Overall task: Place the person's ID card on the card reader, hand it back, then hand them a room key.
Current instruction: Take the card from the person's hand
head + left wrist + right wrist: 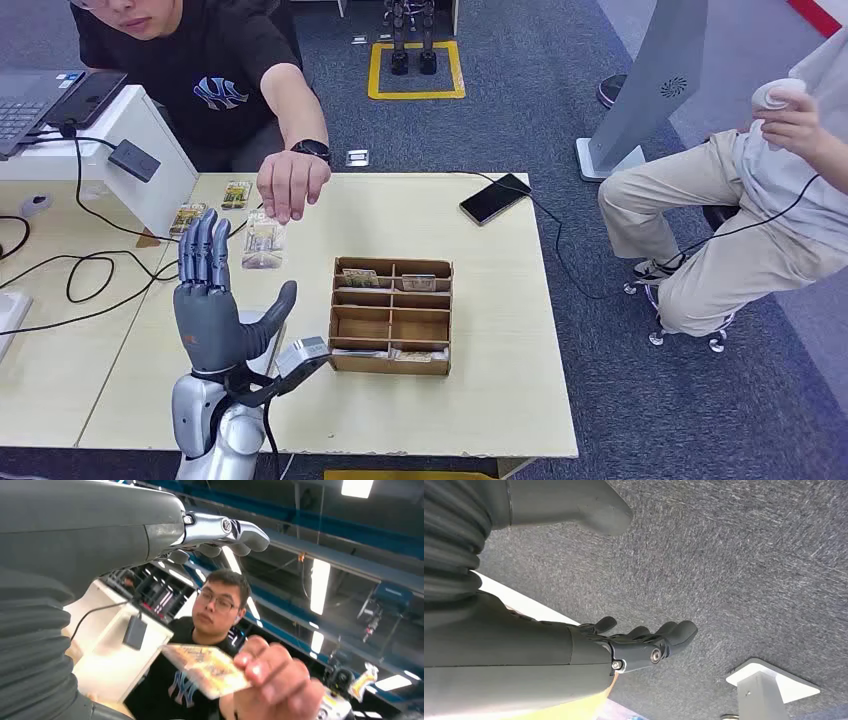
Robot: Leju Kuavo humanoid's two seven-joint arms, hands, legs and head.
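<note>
Left hand: the left hand is rising, palm toward the person, over the near-left part of the table, fingers straight and side by side, thumb splayed, holding nothing.
Right hand: the right hand is hanging over grey carpet, fingers extended, gripping nothing.
ID card: the ID card is being held out by the person's hand, pinched at one end between the fingertips; the other end is jutting free toward the robot. In the head view that hand is hovering above the table's far-left part, beyond the robot's fingertips.
Handling: judging by its look, the card is thin, stiff, light and glossy, so likely slippery; it is lending itself to a pinch on the free end, thumb on one face, fingers on the other, away from the person's fingertips.
Risk: a flat open palm is offering little hold; the card could be sliding off.
Room keys: the wooden divided tray is sitting mid-table, just beside the left hand, with cards lying in several compartments.
Card reader: cannot tell which item it is.
Other: a dark phone is lying at the far edge.
</note>
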